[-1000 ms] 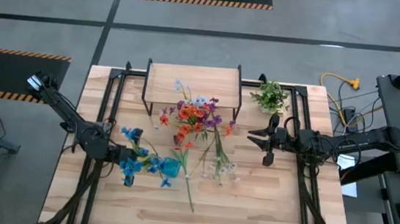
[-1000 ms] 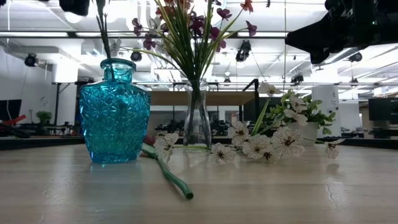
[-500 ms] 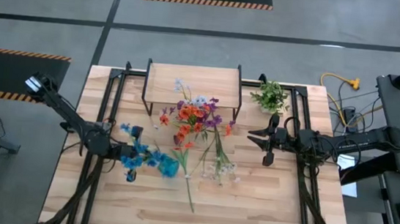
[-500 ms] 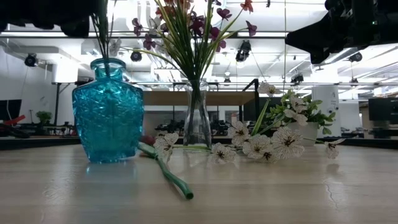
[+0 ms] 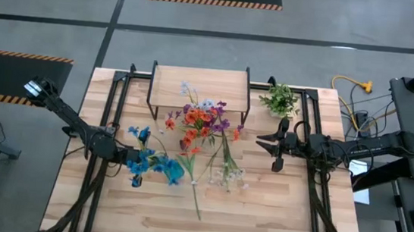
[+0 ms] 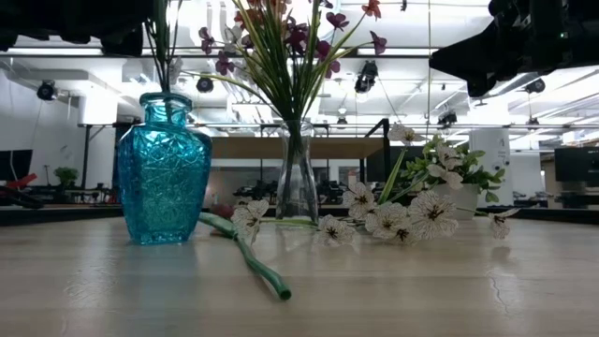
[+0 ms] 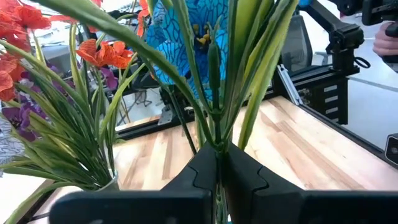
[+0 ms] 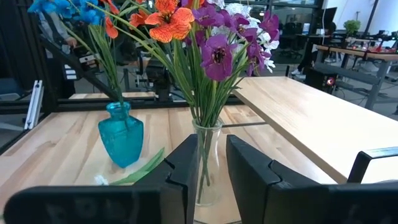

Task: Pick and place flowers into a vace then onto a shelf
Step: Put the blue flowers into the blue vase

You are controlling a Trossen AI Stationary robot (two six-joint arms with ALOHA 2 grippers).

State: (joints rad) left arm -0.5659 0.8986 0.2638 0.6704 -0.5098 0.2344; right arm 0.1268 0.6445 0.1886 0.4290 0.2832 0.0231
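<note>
My left gripper [image 5: 136, 160] is shut on a bunch of blue flowers [image 5: 141, 165] at the table's left. Their stems [image 6: 168, 56] run down into the neck of a blue glass vase [image 6: 166, 173] that stands on the table. A clear vase [image 6: 298, 178] of orange, purple and white flowers stands at the middle. White flowers [image 5: 226, 175] lie on their sides on the table beside it. The shelf [image 5: 200, 87] stands at the far edge. My right gripper [image 5: 259, 142] hangs mostly shut to the right of the clear vase and touches nothing. My left gripper pinches the blue flowers' green stems [image 7: 216, 140] between its two fingers, below the blooms. The fingers lie level, come from the table's left and cross the stems. The stems stand upright, with the blooms above the fingers and the lower ends inside the blue vase's neck [image 6: 167, 98].
A small potted green plant [image 5: 279, 100] stands at the far right beside the shelf. One long green stem [image 6: 251, 260] lies on the table in front of the vases. Bare wood lies along the near edge.
My left gripper has sunk a little with the blue flowers, and their stems have gone down into the blue vase's neck. The vase has shifted slightly toward the table's left and turned about a little. My right arm has kept still.
</note>
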